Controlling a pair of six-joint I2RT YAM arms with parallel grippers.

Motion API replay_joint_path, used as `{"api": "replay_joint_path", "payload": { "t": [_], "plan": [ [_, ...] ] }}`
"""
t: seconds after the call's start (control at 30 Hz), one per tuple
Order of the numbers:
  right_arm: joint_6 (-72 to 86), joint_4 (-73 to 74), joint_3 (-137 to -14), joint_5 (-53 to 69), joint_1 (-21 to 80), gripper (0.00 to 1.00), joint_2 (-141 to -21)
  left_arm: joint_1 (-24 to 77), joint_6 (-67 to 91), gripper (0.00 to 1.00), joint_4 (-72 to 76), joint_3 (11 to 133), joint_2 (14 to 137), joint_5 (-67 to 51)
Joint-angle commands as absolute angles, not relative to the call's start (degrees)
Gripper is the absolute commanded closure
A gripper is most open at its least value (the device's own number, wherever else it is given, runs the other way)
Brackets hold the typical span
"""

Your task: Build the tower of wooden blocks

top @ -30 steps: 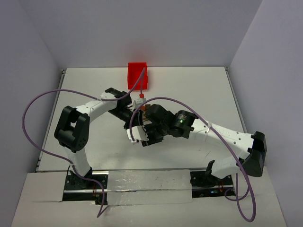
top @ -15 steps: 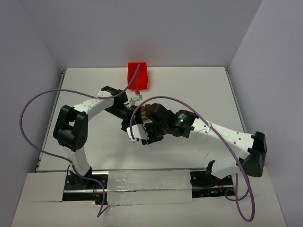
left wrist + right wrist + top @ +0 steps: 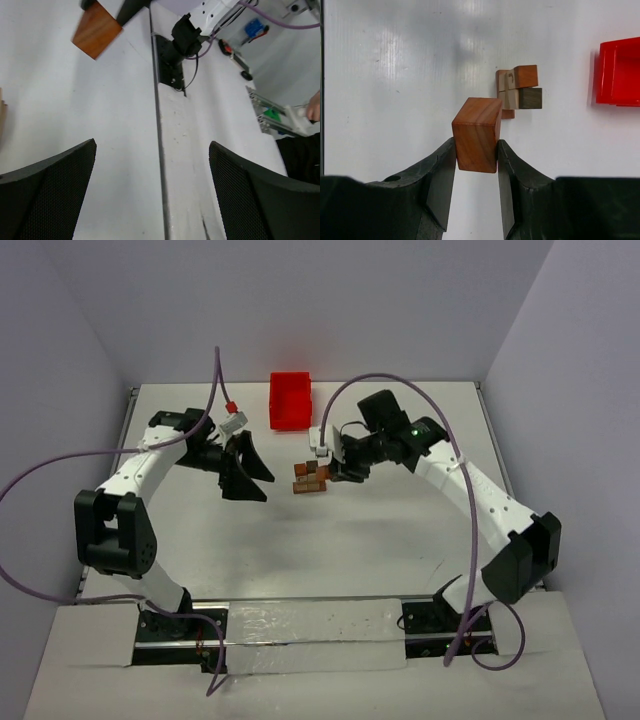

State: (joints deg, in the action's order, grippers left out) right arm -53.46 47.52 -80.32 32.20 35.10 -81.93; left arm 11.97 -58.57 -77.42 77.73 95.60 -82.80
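Observation:
The wood block tower (image 3: 307, 480) is a low cluster of tan, reddish-brown and dark brown blocks at the table's middle, also in the right wrist view (image 3: 518, 90). My right gripper (image 3: 476, 145) is shut on a reddish-brown block (image 3: 477, 134), held above the table just short of the tower. In the top view the right gripper (image 3: 333, 468) sits right beside the tower's right side. My left gripper (image 3: 262, 486) stands open and empty to the tower's left. In the left wrist view the left gripper (image 3: 152, 146) is spread wide over bare table, with the held block (image 3: 96, 30) far ahead.
A red bin (image 3: 290, 400) stands at the back of the table behind the tower, its edge also in the right wrist view (image 3: 619, 72). Purple cables arch over both arms. The table's front edge and the arm bases (image 3: 176, 50) lie ahead of the left gripper.
Both arms have left their huddle at the table's middle. The left gripper has opened and swung back to the left. The right gripper carried the reddish-brown block to the now visible tower.

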Motion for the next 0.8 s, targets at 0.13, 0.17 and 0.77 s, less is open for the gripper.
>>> {"api": "replay_joint_path", "payload": {
  "t": [0.13,0.17,0.77],
  "plan": [
    [-63.7,49.9,-88.9,50.8,25.9,0.97,-90.9,8.5,-62.4,0.01,-72.3,75.8,84.2,-73.9],
    [-64.9,49.9,-89.0,52.5,25.4,0.97,-91.7,7.7,-58.7,0.01,-66.7,73.3,80.9,-71.9],
    [-75.9,52.8,-96.0,62.2,22.9,0.98,-105.4,7.9,-46.0,0.01,-55.8,64.8,67.4,-59.8]
  ]
}}
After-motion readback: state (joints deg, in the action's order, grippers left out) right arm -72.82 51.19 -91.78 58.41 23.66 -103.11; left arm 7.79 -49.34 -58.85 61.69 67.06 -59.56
